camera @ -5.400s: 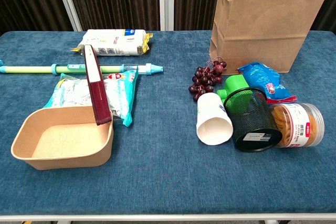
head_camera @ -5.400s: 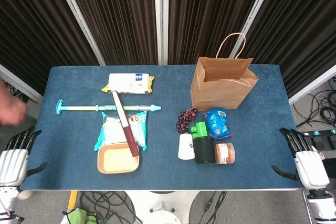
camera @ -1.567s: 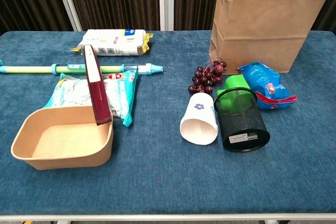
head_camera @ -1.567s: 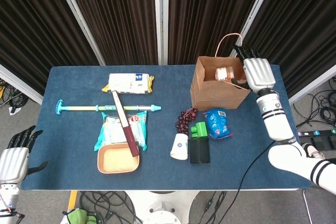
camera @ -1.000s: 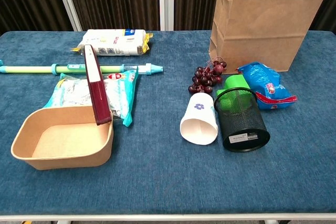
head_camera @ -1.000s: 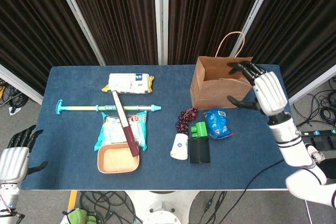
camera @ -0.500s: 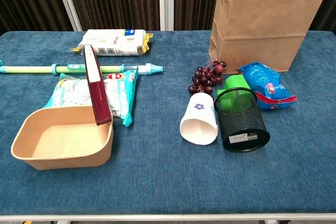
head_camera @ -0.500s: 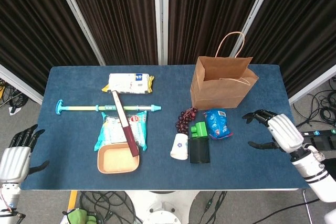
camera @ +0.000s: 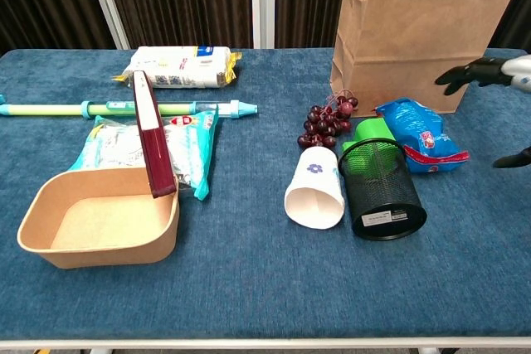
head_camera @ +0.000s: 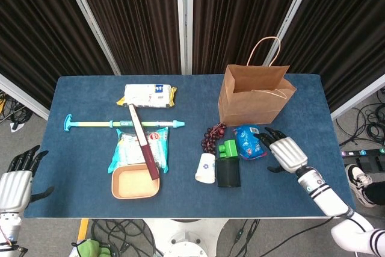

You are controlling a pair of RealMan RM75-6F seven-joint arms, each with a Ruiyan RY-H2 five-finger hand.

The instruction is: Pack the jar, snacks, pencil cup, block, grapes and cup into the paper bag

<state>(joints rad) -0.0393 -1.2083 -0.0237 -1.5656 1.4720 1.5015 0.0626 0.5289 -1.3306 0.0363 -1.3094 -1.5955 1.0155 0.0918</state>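
Note:
The brown paper bag (head_camera: pixel 255 94) (camera: pixel 419 31) stands upright at the back right; its inside is hidden and no jar shows. In front of it lie a blue snack bag (head_camera: pixel 248 141) (camera: pixel 419 134), dark grapes (head_camera: pixel 212 136), a green block (head_camera: pixel 227 148), a black mesh pencil cup (head_camera: pixel 229 172) on its side and a white paper cup (head_camera: pixel 206 168) on its side. My right hand (head_camera: pixel 286 151) (camera: pixel 498 72) hovers just right of the snack bag, fingers spread, holding nothing. Off the table's front left corner, my left hand (head_camera: pixel 15 185) hangs empty with its fingers apart.
On the left half lie a tan tray (head_camera: pixel 135 182), a maroon bar (head_camera: pixel 143 141) leaning over a wipes pack (head_camera: pixel 135 151), a teal rod (head_camera: pixel 120 124) and a white-and-yellow pack (head_camera: pixel 147 95). Bare blue cloth runs along the front edge.
The jar has gone from the table into the bag. My right hand has come away from the bag's mouth, swung down, and moved left to just beside the blue snack bag.

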